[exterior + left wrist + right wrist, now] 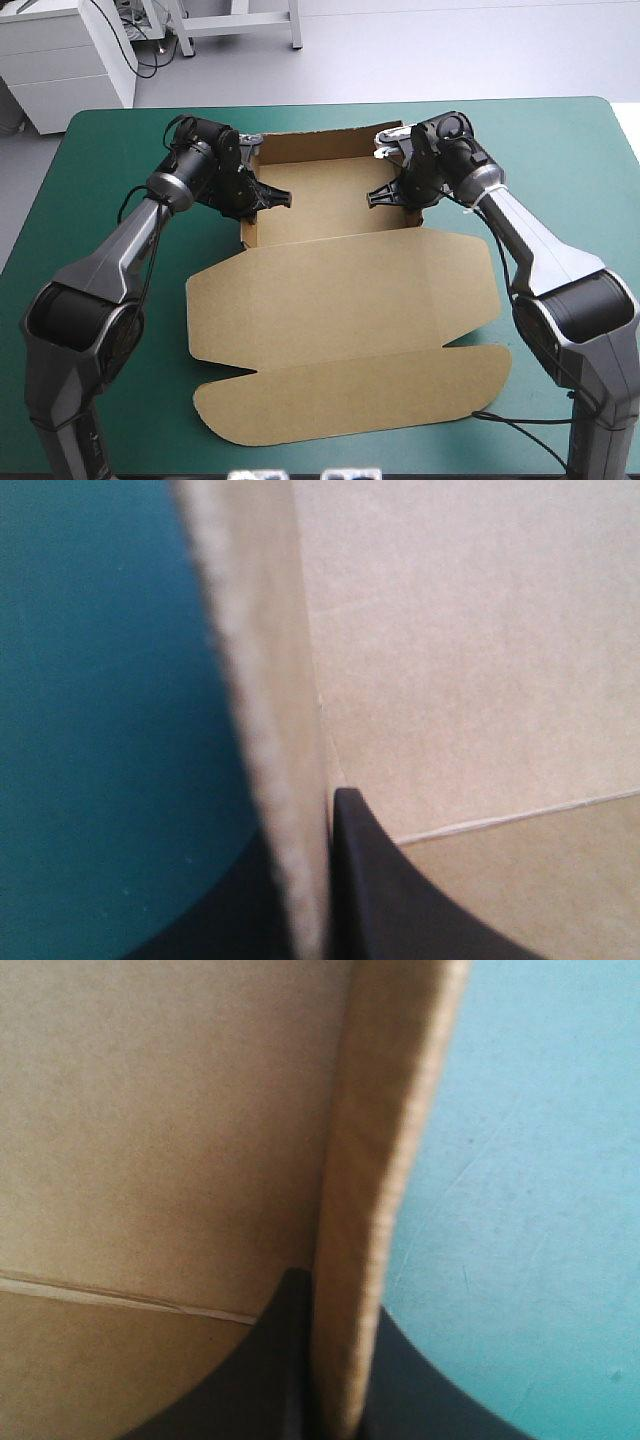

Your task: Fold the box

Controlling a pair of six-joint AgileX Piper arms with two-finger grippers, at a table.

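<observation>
High view: left gripper (268, 200) and right gripper (385, 195), fingers pinching opposite walls of the box (340, 290), likely to hold them upright.

No text, label, brand, number or sign can be read in any view; the box (340, 300) is plain board and the worktop (560, 150) cover is unmarked.

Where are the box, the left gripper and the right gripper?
box (340, 300), high view, on its flat lid panel.
left gripper (300, 870), left wrist view, between its fingers, pinching the box's side wall.
right gripper (340, 1350), right wrist view, between its fingers, pinching the opposite wall.
</observation>
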